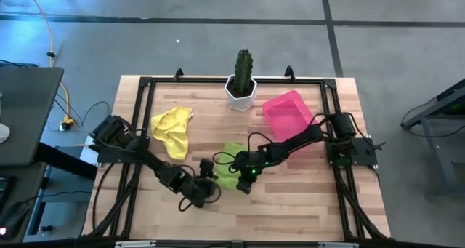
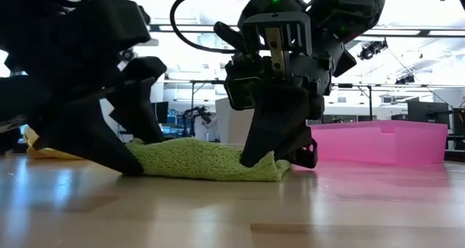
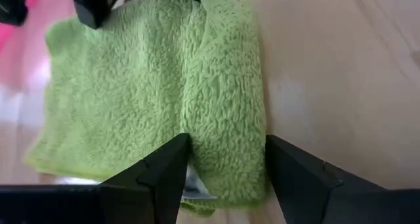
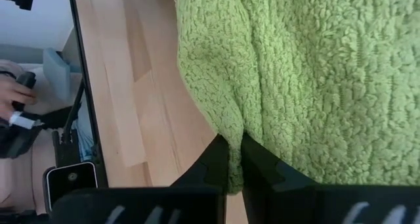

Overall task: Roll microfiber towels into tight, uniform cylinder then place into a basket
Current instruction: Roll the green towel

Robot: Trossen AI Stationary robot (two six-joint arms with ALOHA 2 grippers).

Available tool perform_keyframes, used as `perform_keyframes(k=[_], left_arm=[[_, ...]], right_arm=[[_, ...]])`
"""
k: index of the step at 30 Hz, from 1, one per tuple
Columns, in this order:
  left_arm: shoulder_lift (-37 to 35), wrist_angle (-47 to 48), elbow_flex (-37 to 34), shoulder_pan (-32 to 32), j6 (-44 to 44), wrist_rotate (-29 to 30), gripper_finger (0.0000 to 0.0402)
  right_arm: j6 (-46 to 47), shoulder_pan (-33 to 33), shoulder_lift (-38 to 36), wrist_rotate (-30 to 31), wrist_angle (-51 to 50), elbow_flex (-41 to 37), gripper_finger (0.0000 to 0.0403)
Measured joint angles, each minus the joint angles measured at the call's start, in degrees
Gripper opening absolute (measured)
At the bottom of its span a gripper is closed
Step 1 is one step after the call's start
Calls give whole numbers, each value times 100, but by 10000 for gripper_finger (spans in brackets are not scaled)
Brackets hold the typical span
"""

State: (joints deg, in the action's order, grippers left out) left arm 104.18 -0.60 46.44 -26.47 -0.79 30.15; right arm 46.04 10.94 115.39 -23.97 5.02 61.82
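Observation:
The lime green towel (image 1: 231, 161) lies flat on the table's middle, with one long edge folded over into a ridge (image 3: 223, 119). My left gripper (image 3: 226, 178) is open at the towel's left end, its fingers astride that ridge. My right gripper (image 4: 234, 165) is shut on the towel's right end, as the low view (image 2: 280, 157) also shows. The yellow towel (image 1: 173, 128) lies crumpled on the table's far left. The pink tray (image 1: 288, 113) stands at the far right. My left gripper's open fingers (image 3: 167, 175) come down slanting from the table's left, one on each side of the folded ridge at the towel's left end (image 2: 142, 161). The towel lies on the table. Whether the fingers press on it, I cannot tell. My right gripper pinches the folded edge of the green towel (image 4: 230, 129) between its two fingers, at the towel's right end. The fingers point down at it from above. The towel stays on the table, its end bunched up at the fingertips (image 2: 272, 168).
A white hexagonal pot with a cactus (image 1: 242, 84) stands at the far edge, between the yellow towel and the tray. Bare wood lies along the near edge (image 1: 290, 212). A person's hand (image 4: 13, 96) shows beyond the table in the right wrist view.

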Motion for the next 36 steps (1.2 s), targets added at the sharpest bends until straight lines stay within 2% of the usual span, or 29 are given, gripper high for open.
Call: perform_keyframes(k=[3, 6, 11, 15, 20, 24, 26, 31, 36], left_arm=[[-8, 55, 2, 93, -447, -319, 188], [-11, 132, 10, 154, -890, -607, 163], [-11, 186, 10, 210, -1468, -1288, 83], [-19, 118, 23, 230, -1983, -1972, 17], [-20, 94, 23, 371, -2720, -2454, 20], [-21, 87, 22, 514, -3035, -2750, 16], [-23, 83, 21, 626, -3232, -2973, 11], [-24, 68, 16, 880, -3527, -3400, 8], [-24, 31, 8, 1062, -3614, -3708, 8]], right_arm=[[-3, 0, 2, 2, -1, -1, 10], [-149, 0, 0, 4, -2, -2, 10], [-611, 0, 0, 47, 0, -2, 19], [-907, 0, 0, 81, 51, -2, 56], [-1491, -2, -102, -193, -6, -13, 102], [-2289, 37, -405, -231, 9, -13, 109], [-2918, 151, -582, 73, 20, -13, 110], [-4925, 806, -745, 1438, 38, -11, 110], [-5543, 1411, -661, 2789, 21, -11, 110]])
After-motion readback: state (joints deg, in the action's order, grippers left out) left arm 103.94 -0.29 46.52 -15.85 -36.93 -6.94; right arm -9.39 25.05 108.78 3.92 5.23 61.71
